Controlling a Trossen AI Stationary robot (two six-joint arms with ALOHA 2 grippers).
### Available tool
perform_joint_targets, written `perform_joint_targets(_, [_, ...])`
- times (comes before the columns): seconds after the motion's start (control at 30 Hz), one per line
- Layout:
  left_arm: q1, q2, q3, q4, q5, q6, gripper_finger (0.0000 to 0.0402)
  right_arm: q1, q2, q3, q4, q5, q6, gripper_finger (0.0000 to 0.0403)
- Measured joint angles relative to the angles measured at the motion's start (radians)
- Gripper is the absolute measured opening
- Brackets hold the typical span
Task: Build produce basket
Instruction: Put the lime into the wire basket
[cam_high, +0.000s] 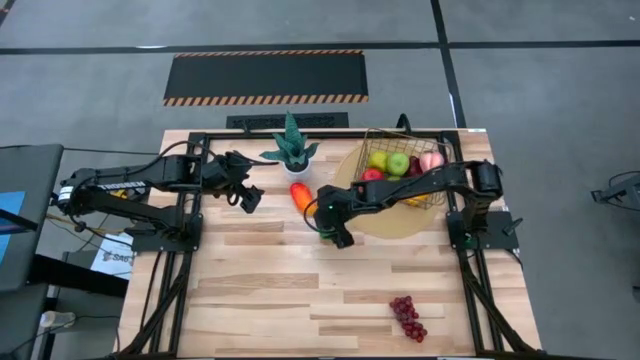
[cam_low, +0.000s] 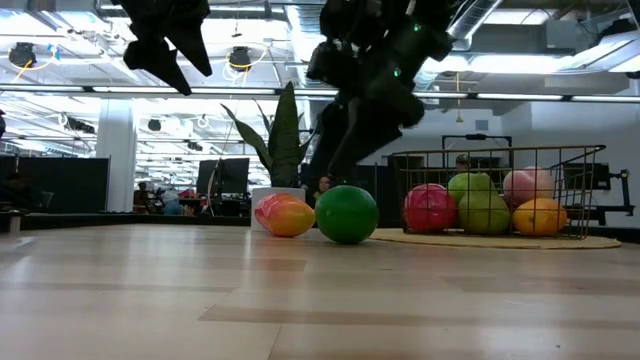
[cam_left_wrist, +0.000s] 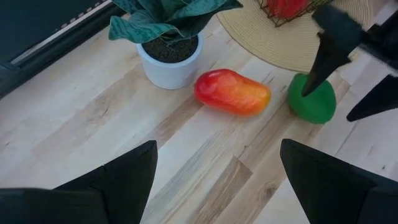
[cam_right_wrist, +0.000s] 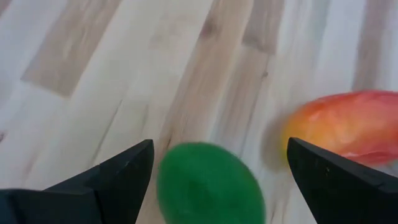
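Note:
The brass wire basket (cam_high: 405, 165) stands on a round tan mat (cam_high: 385, 222) and holds a red apple, green apples, a peach and a yellow-orange piece. A green avocado (cam_right_wrist: 208, 183) lies on the table beside the mat. My right gripper (cam_right_wrist: 219, 143) hangs open just above it, a finger on either side; in the high view this gripper (cam_high: 337, 232) covers most of it. A red-orange mango (cam_left_wrist: 233, 92) lies near the plant pot. Purple grapes (cam_high: 407, 317) lie near the table's near right. My left gripper (cam_left_wrist: 217, 143) waits open, raised, left of the mango.
A potted green plant (cam_high: 292, 150) stands at the far edge, just left of the mat. The mango (cam_high: 300, 193) lies between the two grippers. Bare wood stretches across the table's middle and near left (cam_high: 250, 290).

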Motion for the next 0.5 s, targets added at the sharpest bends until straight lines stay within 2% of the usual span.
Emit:
perform_joint_targets(0.13, [0.0,0.0,0.0,-0.002,-0.002,-0.003,0.0327,0.0,0.017,0.001,-0.04,0.0,-0.059,0.0384])
perform_joint_targets(0.5, [0.0,0.0,0.0,-0.015,-0.044,-0.015,0.0327,-0.029,0.029,0.003,-0.082,-0.001,-0.097,0.0384])
